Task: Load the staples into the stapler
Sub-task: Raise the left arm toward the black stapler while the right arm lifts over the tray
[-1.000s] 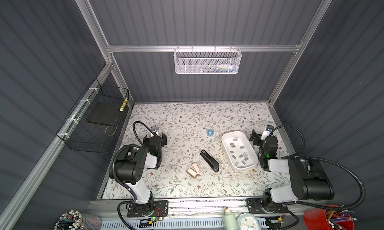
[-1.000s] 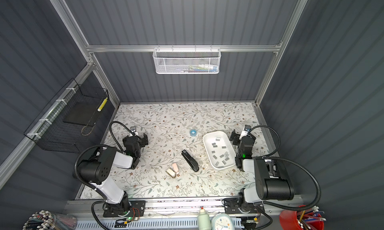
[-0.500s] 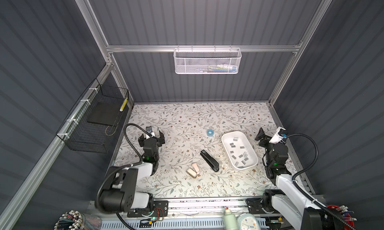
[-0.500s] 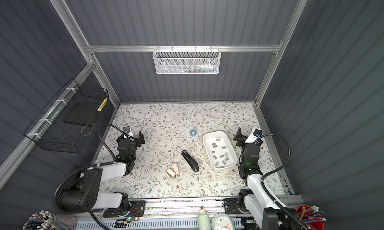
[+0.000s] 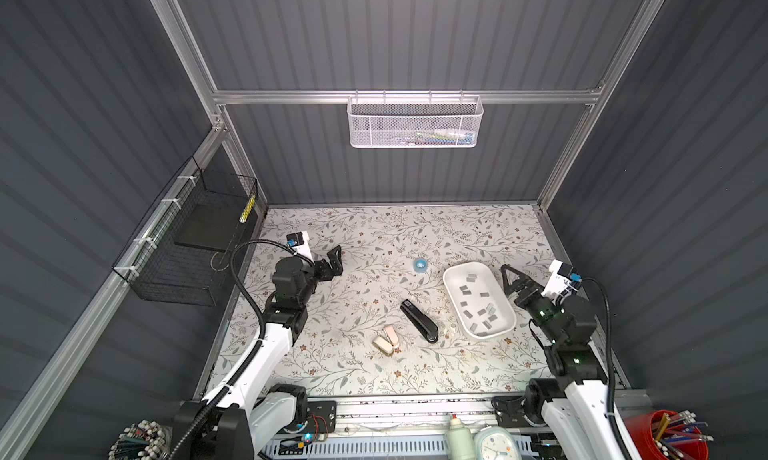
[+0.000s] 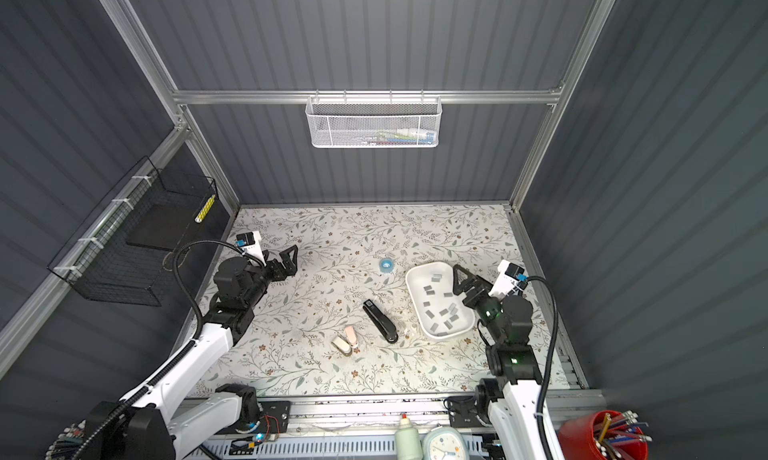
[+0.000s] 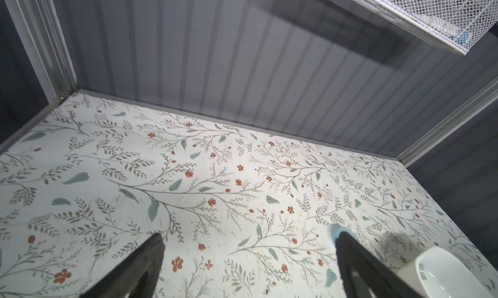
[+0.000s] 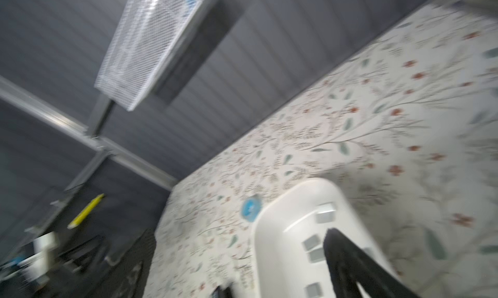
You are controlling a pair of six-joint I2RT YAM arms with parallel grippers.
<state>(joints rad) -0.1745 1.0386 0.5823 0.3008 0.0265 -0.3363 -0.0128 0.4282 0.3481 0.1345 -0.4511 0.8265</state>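
Black stapler (image 5: 419,321), flat grey staples (image 5: 464,288) in rounded white tray (image 5: 465,265), left fingers (image 5: 336,255) apart, right fingers (image 5: 506,271) apart

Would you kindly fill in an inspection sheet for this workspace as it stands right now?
Surface: floral table, evenly lit.
Job's things: black stapler lying shut on the table; staples loose in the white tray beside it.
Clutter: blue roll; two small pale items near the stapler.
Grippers: left gripper open, empty; right gripper open, empty, beside the tray.
Cables: black cables looping beside both arms.
Surroundings: white mesh basket on back wall; black wire basket on left wall; red pen cup.
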